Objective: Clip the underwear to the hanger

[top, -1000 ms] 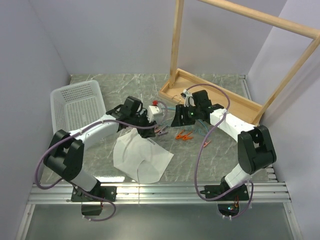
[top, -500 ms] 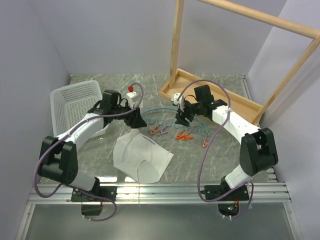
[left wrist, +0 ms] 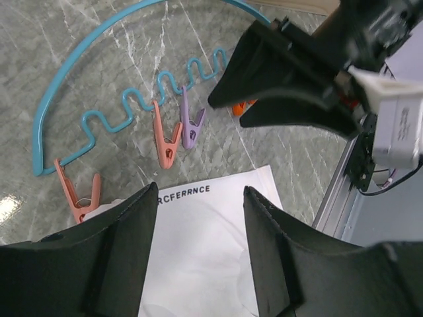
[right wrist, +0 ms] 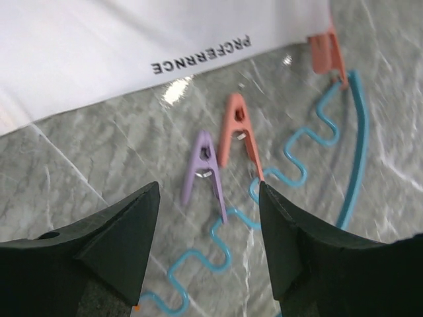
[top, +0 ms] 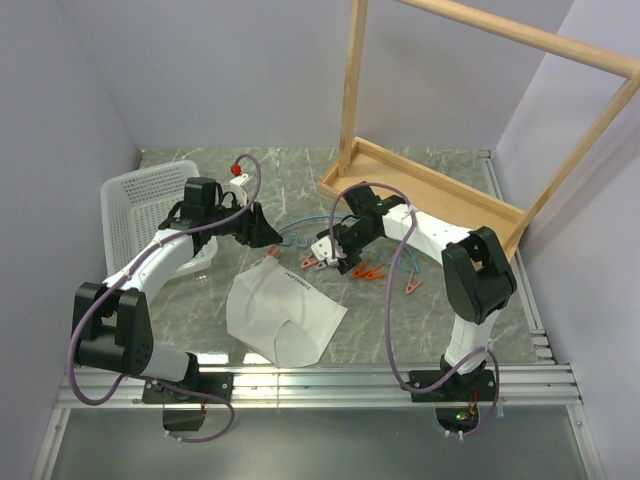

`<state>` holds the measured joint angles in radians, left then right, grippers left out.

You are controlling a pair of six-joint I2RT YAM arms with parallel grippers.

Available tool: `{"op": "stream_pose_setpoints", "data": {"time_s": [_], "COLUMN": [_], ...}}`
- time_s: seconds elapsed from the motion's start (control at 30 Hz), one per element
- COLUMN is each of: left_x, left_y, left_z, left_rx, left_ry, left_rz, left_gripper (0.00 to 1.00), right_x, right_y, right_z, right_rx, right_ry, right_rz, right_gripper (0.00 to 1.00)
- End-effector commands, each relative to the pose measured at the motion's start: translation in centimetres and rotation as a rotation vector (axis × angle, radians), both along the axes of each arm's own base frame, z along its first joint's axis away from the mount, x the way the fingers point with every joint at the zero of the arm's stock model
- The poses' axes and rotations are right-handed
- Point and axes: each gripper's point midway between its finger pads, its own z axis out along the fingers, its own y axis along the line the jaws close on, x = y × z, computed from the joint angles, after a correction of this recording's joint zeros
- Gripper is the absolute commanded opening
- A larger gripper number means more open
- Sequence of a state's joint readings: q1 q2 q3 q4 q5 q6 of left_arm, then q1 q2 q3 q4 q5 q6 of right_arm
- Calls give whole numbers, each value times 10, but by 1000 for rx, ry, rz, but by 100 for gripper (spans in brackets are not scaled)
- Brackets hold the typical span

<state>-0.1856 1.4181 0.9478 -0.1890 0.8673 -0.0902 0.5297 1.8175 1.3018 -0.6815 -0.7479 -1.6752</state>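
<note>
The white underwear (top: pixel 283 315) lies flat on the table in front of both arms. It shows with printed letters in the left wrist view (left wrist: pixel 198 257) and the right wrist view (right wrist: pixel 119 46). The teal hanger (top: pixel 303 224) lies flat behind it, with its arch (left wrist: pixel 49 105) and wavy bar (right wrist: pixel 297 168). Orange clips (left wrist: pixel 164 142) (right wrist: pixel 238 129) and a purple clip (right wrist: pixel 205 175) hang on the bar. My left gripper (top: pixel 264 232) (left wrist: pixel 200 191) is open and empty above the underwear's waistband. My right gripper (top: pixel 330 250) (right wrist: pixel 209 188) is open and empty just above the purple clip.
A white perforated basket (top: pixel 150 210) stands at the back left. The wooden rack frame (top: pixel 352 90) rises from its base tray (top: pixel 480 215) at the back right. More orange clips (top: pixel 365 270) (top: pixel 412 287) lie along the right half of the hanger's bar.
My left gripper has drawn back to the left, away from the hanger. My right gripper has swung left and down over the hanger's clips. The underwear has not moved.
</note>
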Motion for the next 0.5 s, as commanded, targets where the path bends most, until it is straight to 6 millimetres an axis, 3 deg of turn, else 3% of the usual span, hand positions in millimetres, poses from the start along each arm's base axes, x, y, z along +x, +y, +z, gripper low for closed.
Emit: {"op": "stream_pose_setpoints", "data": {"time_s": [0.0, 0.47], "left_x": [-1, -4], "left_y": [-2, -1], "left_z": [15, 6], "left_rx": [-39, -34], "left_ry": [-35, -22], "left_rz": [-18, -37], "left_gripper": [60, 60], "right_x": [-5, 20], "right_y": [3, -4], "right_z": [-8, -40], "right_rx": [-36, -179], "right_ry": [-40, -26], "right_rz": [91, 40], "right_gripper": [68, 65]}}
